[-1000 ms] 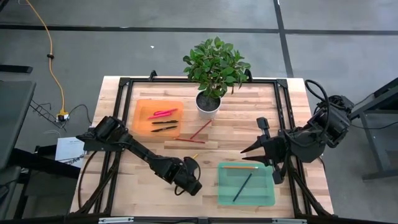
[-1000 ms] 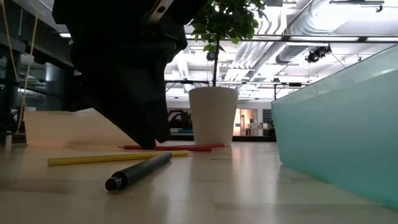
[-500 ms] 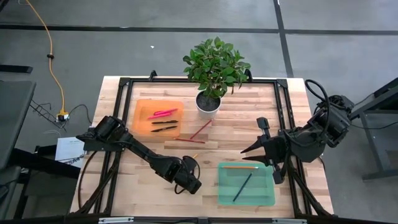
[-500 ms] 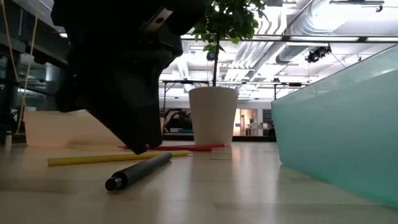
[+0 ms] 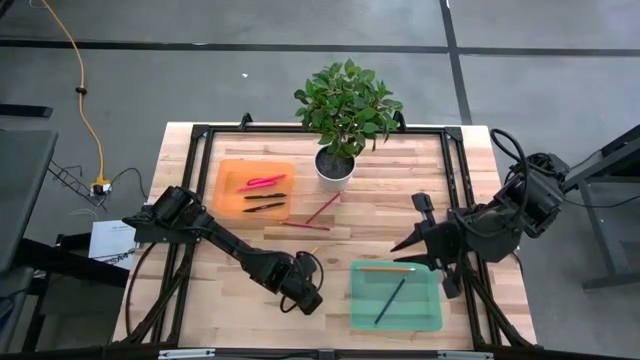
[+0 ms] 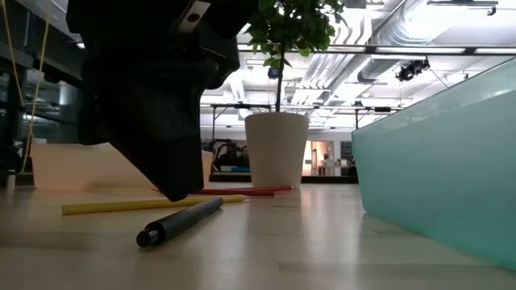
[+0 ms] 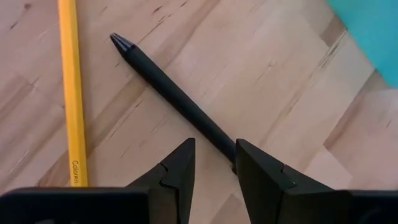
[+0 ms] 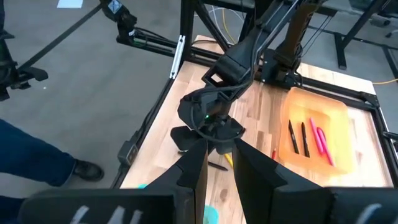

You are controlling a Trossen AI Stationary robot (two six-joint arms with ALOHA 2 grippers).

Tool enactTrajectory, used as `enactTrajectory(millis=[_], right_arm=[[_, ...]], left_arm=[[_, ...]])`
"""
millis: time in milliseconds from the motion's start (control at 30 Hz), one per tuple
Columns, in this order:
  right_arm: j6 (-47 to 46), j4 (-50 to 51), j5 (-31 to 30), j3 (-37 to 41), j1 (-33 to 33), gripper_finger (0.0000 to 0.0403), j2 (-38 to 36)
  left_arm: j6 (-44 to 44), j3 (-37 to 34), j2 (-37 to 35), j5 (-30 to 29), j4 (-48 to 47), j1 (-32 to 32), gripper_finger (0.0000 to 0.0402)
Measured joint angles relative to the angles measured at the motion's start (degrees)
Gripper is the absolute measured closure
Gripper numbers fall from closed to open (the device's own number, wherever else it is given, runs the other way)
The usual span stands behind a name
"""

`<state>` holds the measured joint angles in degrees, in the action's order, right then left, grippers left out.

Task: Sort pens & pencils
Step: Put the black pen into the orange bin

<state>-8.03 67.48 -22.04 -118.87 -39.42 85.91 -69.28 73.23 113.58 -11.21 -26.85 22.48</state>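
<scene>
Left wrist view: your left gripper (image 7: 213, 163) hangs low over a black pen (image 7: 177, 99), its fingers spread with a gap between them and nothing pinched yet; the pen's near end slips under the right-hand finger, not squarely between the two.
Landmark: the teal tray (image 5: 396, 297) at the table's front.
Black pen: flat on the wood just left of the teal tray, beside a yellow pencil (image 7: 73, 93) — the two are close but apart.
Sorted so far: an orange-tan pencil (image 5: 385, 268) and a long dark pencil (image 5: 390, 300) lie in the teal tray; pink pens (image 5: 260, 183) and dark pens (image 5: 265, 201) lie in the orange tray (image 5: 228, 172), far back-left of the teal one.
Unsorted: two red pencils (image 5: 314, 217) behind the teal tray, near the plant pot (image 5: 335, 168).
Right gripper (image 5: 400, 247): waits above the teal tray's back-right edge, fingers parted, holding nothing.
Step in hand: lining up on the black pen.
Next move: you will likely need to shift sideways to centre the pen, lower, close — and keep clear of the yellow pencil.
</scene>
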Motion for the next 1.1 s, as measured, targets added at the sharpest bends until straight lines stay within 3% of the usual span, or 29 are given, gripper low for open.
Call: enactTrajectory(millis=[600, 700, 933, 1100], right_arm=[[0.3, -0.6, -0.1, 0.0, 0.4, 0.0336, 0.0], [0.3, -0.7, 0.0, 0.0, 0.4, 0.0336, 0.0], [1.0, -0.8, -0.1, 0.0, 0.4, 0.0336, 0.0], [1.5, -0.9, -0.1, 0.0, 0.4, 0.0336, 0.0]], left_arm=[[-1.3, 0.0, 0.0, -1.2, -0.2, 0.0, 0.0300], [-1.4, 1.4, 0.0, -1.4, -4.9, 0.0, 0.0300], [3.2, 13.4, 1.3, -6.3, -23.8, -0.4, 0.0300], [6.0, 18.8, 3.2, -5.1, -28.1, -2.3, 0.0300]])
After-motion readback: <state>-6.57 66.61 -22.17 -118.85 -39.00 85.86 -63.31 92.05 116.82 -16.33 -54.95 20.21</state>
